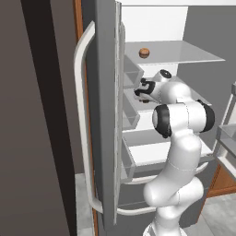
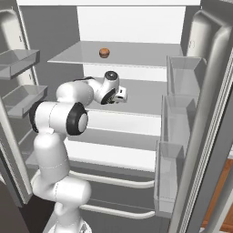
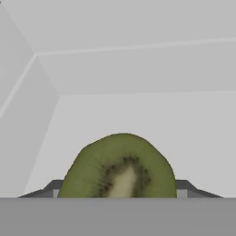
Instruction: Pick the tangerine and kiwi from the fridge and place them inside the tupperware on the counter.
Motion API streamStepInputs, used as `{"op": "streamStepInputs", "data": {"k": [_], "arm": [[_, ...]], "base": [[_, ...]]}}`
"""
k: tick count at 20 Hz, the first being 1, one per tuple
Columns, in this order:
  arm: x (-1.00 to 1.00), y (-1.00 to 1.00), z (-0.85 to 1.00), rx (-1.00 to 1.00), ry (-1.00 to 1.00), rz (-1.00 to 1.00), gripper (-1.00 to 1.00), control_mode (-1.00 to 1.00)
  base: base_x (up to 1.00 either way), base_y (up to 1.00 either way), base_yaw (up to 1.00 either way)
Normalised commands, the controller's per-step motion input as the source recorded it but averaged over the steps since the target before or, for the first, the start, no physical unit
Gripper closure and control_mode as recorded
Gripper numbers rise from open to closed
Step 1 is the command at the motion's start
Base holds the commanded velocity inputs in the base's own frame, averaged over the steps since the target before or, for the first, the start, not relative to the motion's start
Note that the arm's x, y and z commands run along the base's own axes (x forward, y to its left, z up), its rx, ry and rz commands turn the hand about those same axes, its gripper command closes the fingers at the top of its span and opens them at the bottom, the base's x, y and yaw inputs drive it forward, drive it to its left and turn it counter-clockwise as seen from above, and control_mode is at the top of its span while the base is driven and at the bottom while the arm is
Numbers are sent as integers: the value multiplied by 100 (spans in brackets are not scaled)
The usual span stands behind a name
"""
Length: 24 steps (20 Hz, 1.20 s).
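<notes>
Clearly the kiwi (image 3: 120, 167) pick is in hand: on the fridge's (image 2: 136, 27) middle shelf, the gripper (image 3: 120, 190) has the kiwi between its fingers, though a firm grip cannot be told. Next: clamp, then lift clear.

Kiwi (image 3: 120, 168) cut-face green, tangerine (image 1: 144, 52) top shelf

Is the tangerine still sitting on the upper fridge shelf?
Yes: the tangerine sits alone on the upper shelf, above the gripper.
</notes>
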Motion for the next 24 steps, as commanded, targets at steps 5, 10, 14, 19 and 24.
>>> {"op": "streamStepInputs", "data": {"k": [5,10,14,19,24], "arm": [[-9,5,-16,0,0,1,100,-100],[-50,0,-1,0,-7,-15,100,-100],[-71,-14,15,0,-7,-32,100,-100],[-48,-17,50,0,0,-15,100,-100],[-49,-22,69,0,-1,0,100,-100]], "base": [[0,0,0],[0,0,0],[0,0,0],[0,0,0],[0,0,0]]}}
